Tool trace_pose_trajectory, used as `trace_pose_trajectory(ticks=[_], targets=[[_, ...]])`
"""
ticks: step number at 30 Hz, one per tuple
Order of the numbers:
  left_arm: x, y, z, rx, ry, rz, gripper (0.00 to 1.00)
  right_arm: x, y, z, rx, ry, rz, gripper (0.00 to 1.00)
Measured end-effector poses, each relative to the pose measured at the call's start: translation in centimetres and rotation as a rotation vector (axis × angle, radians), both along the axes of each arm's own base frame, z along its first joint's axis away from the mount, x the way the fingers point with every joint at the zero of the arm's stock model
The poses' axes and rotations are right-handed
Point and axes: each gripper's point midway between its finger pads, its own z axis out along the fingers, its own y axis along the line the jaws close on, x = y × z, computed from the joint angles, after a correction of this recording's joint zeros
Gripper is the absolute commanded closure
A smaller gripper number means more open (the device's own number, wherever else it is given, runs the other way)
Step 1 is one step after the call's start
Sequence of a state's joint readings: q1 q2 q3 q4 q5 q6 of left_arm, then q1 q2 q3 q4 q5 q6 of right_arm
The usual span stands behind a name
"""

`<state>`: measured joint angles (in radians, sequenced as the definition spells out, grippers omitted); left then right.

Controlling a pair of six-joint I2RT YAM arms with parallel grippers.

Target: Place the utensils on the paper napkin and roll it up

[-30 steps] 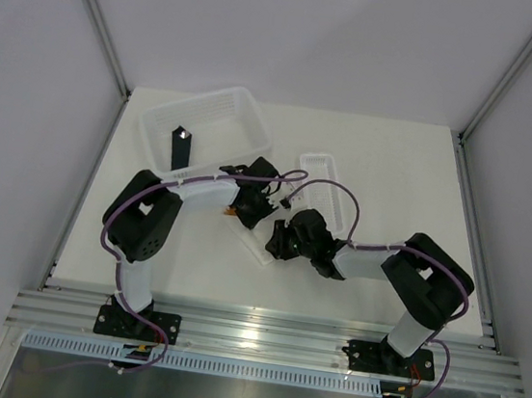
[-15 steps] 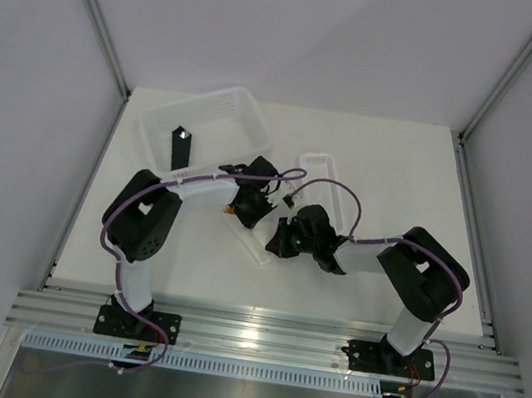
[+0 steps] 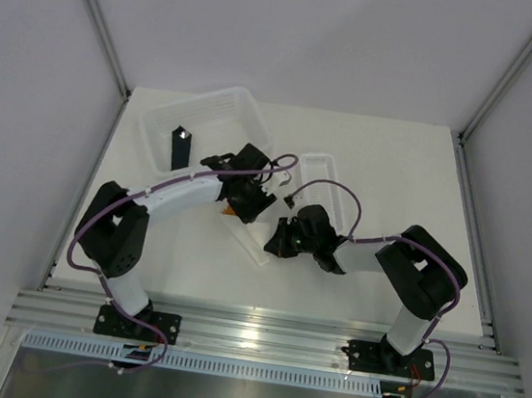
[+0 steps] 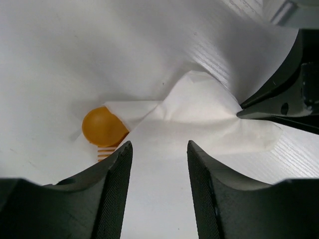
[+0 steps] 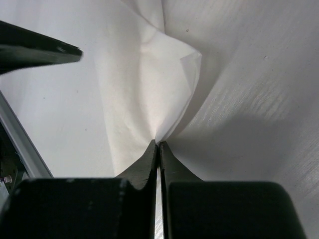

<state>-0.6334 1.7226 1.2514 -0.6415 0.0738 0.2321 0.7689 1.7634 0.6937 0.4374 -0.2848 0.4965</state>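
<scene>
at left wrist, not right — spoon point(image 4: 102, 127)

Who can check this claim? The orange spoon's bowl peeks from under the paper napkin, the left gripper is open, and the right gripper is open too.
Wrong on the right gripper: the right wrist view shows it shut, pinching a fold of the paper napkin. The spoon's bowl does peek from under the napkin, and the left gripper is open.

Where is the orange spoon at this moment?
In the left wrist view, left of centre: the spoon pokes bowl-first from under the paper napkin.
</scene>
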Motion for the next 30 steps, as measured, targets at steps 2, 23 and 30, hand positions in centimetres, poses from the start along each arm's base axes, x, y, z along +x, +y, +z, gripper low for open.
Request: trace_pose_trajectory(ticks=[2, 23, 30], targets=[[0.0, 0.5, 0.8, -0.013, -0.004, 0.024, 0.44, 0.0, 0.0, 0.0, 0.002, 0.002, -0.002, 1.00], [-4.2, 5.3, -5.6, -0.015, 0.282, 0.256, 0.45, -0.1, 0.1, 0.1, 0.016, 0.003, 0.004, 0.78], [-3.2, 4.8, -5.8, -0.029, 0.272, 0.263, 0.47, 0.6, 0.5, 0.8, 0.033, -0.031, 0.001, 0.56]])
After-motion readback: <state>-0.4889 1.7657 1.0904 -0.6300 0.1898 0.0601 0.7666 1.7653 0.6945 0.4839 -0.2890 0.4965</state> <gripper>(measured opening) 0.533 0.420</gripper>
